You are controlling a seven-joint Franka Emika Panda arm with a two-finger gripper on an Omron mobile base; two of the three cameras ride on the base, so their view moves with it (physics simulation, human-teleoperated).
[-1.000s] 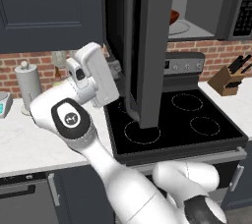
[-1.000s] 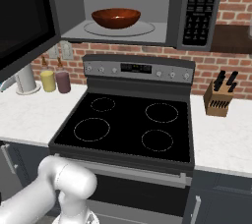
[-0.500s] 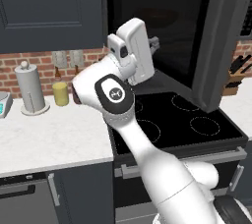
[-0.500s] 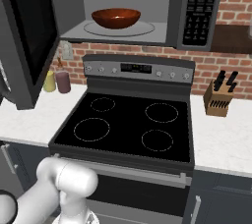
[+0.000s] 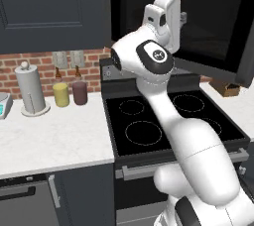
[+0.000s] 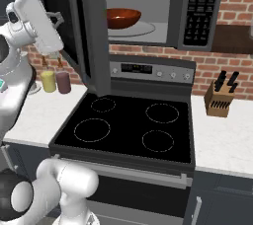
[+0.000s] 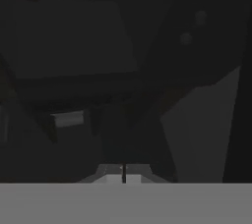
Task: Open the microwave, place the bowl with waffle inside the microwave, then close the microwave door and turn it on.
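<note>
Up at the glass of the microwave door (image 6: 74,26), jaws (image 7: 123,173) clenched with nothing between them; the two fingertips meet in the hand view, dark glass ahead. One door, swung partway, hinged left, edge-on in the right base view. One microwave (image 6: 197,7) above the stove (image 6: 129,125), cavity exposed. One reddish-brown bowl (image 6: 123,18) sits on the turntable inside, left of centre; waffle too small to make out. One button panel (image 6: 200,4) on the right of the microwave front. Stove shows four burner rings. Left surface (image 5: 54,136) carries two jars, one yellow jar (image 5: 61,94) and one dark-red jar (image 5: 79,92), just beside each other, plus one paper towel roll (image 5: 30,91) further left. Right of the stove, one knife block (image 6: 219,99) on the surface by the brick wall.
</note>
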